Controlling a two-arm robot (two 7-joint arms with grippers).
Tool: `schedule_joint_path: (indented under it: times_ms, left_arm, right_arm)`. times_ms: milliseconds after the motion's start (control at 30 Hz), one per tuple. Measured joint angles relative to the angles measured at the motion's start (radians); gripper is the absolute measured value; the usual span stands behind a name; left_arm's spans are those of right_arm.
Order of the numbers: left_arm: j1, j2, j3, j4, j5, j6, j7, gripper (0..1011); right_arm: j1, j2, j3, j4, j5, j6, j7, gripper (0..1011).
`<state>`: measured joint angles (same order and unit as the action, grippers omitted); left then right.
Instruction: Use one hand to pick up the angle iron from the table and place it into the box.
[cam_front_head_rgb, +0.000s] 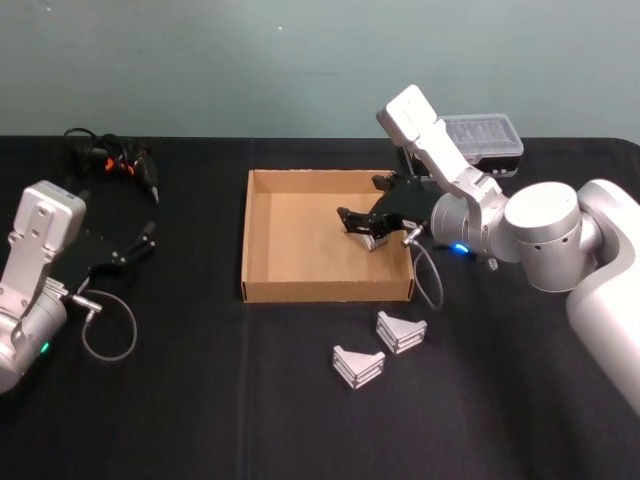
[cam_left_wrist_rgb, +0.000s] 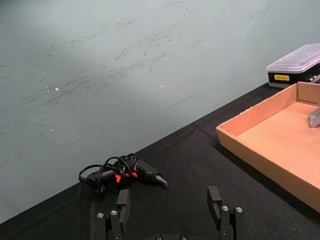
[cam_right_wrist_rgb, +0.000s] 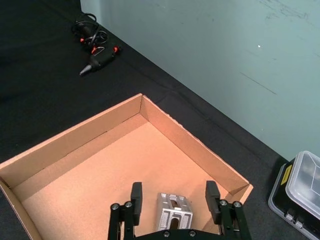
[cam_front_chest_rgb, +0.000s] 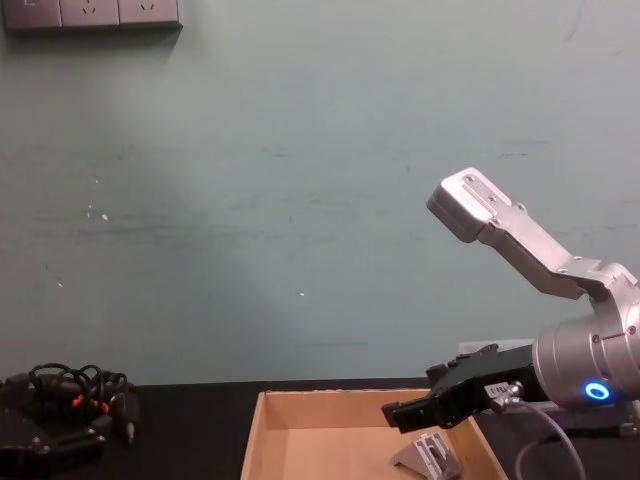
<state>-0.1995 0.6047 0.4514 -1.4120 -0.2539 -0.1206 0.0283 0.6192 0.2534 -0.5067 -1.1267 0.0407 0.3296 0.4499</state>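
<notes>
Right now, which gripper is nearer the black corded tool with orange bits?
Left. The left gripper sits close before the black corded tool; the right gripper hangs over the tan cardboard box.

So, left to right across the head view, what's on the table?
Corded black tool (the parked left pincer overlaps it) → box, the right pincer open over an angle iron inside → clear-lidded plastic case.

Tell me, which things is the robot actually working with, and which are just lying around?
Job: right hand, open over the angle iron in the box; two angle irons on the table.
Lying about: plastic case, corded black tool, idle left hand at the table's left.
</notes>
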Motion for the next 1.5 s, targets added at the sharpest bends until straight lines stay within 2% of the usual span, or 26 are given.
schedule_joint_path:
  times_ms: [167,200,267,500,633,800,933,967,1033,1067,1133,1167,1267,1300,1500]
  left_arm:
    - [0.0,0.0,0.0,0.0,0.0,0.0,0.0,1011]
    - [0.0,0.0,0.0,0.0,0.0,0.0,0.0,1011]
    - [0.0,0.0,0.0,0.0,0.0,0.0,0.0,1011]
    - [0.0,0.0,0.0,0.0,0.0,0.0,0.0,1011]
    - [0.0,0.0,0.0,0.0,0.0,0.0,0.0,1011]
    - [0.0,0.0,0.0,0.0,0.0,0.0,0.0,1011]
    - [0.0,0.0,0.0,0.0,0.0,0.0,0.0,1011]
    - [0.0,0.0,0.0,0.0,0.0,0.0,0.0,1011]
    - [0.0,0.0,0.0,0.0,0.0,0.0,0.0,1011]
    - [0.0,0.0,0.0,0.0,0.0,0.0,0.0,1011]
    - [0.0,0.0,0.0,0.0,0.0,0.0,0.0,1011]
    - [0.0,0.0,0.0,0.0,0.0,0.0,0.0,1011]
    - [0.0,0.0,0.0,0.0,0.0,0.0,0.0,1012]
    - [0.0,0.0,0.0,0.0,0.0,0.0,0.0,1011]
    - [0.0,0.0,0.0,0.0,0.0,0.0,0.0,1011]
  right_arm:
    - [0.0,0.0,0.0,-0.001,0.0,0.0,0.0,935]
    - [-0.001,0.0,0.001,-0.001,0.001,0.0,0.0,935]
    - [-0.001,0.001,0.001,-0.001,0.001,0.001,-0.001,997]
    - [-0.001,0.001,0.001,-0.002,0.001,0.001,-0.001,1000]
    - [-0.02,0.014,0.009,-0.03,0.006,-0.004,0.001,1000]
    - [-0.084,0.075,0.03,-0.142,0.028,-0.02,0.035,1000]
    - [-0.151,0.129,0.059,-0.244,0.065,-0.032,0.061,1000]
    - [-0.186,0.156,0.073,-0.291,0.086,-0.039,0.069,1000]
    - [-0.223,0.182,0.089,-0.338,0.108,-0.048,0.078,1000]
    - [-0.265,0.211,0.107,-0.383,0.133,-0.061,0.088,1000]
    - [-0.301,0.234,0.124,-0.42,0.154,-0.071,0.095,1000]
    - [-0.341,0.26,0.142,-0.456,0.175,-0.085,0.101,1000]
    - [-0.397,0.296,0.167,-0.499,0.205,-0.106,0.109,1000]
    - [-0.433,0.319,0.183,-0.521,0.222,-0.121,0.114,1000]
    - [-0.547,0.392,0.234,-0.578,0.297,-0.171,0.142,1000]
